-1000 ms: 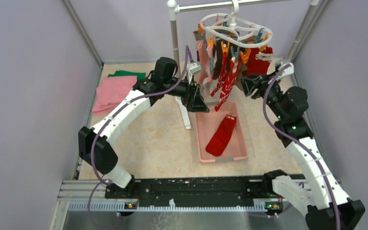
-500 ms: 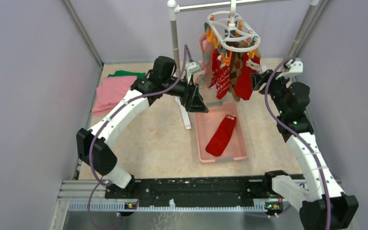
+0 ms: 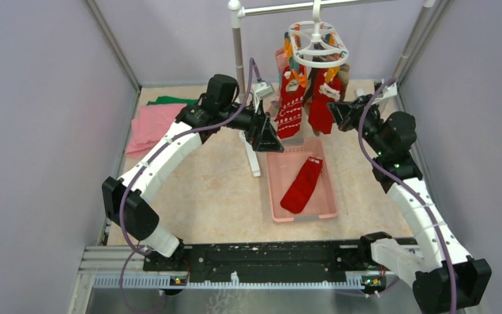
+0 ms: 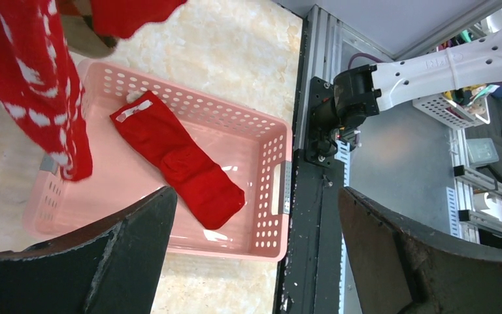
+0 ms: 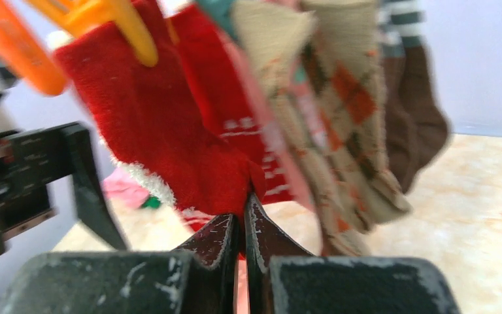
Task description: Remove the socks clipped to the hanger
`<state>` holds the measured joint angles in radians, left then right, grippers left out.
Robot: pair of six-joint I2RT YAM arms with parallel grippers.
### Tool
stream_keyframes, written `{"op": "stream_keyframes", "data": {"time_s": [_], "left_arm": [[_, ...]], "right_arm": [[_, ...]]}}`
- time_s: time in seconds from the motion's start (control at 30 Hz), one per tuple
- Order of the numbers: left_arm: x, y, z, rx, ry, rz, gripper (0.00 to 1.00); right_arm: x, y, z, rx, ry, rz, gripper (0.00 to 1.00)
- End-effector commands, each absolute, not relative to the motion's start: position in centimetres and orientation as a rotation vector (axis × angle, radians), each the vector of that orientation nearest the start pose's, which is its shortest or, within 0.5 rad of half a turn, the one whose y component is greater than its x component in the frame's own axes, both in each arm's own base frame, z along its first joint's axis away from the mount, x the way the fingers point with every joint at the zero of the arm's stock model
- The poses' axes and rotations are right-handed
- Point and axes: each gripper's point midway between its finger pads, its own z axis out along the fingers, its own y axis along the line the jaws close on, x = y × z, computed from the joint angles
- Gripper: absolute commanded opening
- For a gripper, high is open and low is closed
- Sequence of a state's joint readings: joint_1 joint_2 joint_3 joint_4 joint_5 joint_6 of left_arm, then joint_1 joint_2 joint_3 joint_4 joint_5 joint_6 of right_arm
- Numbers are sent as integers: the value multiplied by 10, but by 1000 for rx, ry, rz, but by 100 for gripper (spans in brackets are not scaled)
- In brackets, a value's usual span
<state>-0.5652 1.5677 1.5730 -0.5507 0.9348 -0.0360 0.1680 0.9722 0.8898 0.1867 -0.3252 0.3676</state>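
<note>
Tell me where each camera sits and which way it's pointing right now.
Top external: above and behind the arms, looking down; left arm, right arm, the hanger and the basket show.
Left wrist: looks down into the basket past its open left end effector.
Right wrist: looks level at the hanging socks; right end effector shut on the hanging red sock.
Shared: top and left wrist both show the loose red sock in the basket.
</note>
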Motion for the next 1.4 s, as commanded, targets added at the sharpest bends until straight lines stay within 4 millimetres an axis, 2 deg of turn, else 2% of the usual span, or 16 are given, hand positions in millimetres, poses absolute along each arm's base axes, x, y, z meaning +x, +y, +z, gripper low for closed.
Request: {"op": "stream_keyframes", "data": {"time_s": [0.0,0.1,0.23,0.53,0.77,1.0,1.07,1.17,1.23,1.3,1.37], "left_arm": [[252,-332,349,1109,1720,-1360,99],[254,-335,350,1100,1719,-1381,99],[263,-339,351,1095,1711,-1375,99],[276,-355,372,1093,1638,-1432,99],[283,-358,364,1086,1649,-1428,97],[277,-356,358,1096,1659,-1439,95],[272,-356,362,1103,1648,-1486,89],[263,-357,368,1120,1624,-1552,71],[259,-356,369,1129,1613,-1576,50],[261,-357,368,1115,1622,-1564,27],[265,-356,366,1092,1638,-1540,13]], "right_arm": [[305,166,384,-222,1427,837,0],[290,180,382,-245,1435,929,0],[274,188,387,-261,1427,1019,0],[247,218,393,-412,1440,1240,0],[237,223,400,-444,1425,1292,0],[234,226,404,-456,1413,1330,0],[236,227,402,-451,1416,1337,0],[241,227,399,-430,1430,1327,2],[249,223,398,-396,1440,1286,19],[258,219,402,-363,1444,1227,30],[267,213,411,-321,1432,1164,43]]}}
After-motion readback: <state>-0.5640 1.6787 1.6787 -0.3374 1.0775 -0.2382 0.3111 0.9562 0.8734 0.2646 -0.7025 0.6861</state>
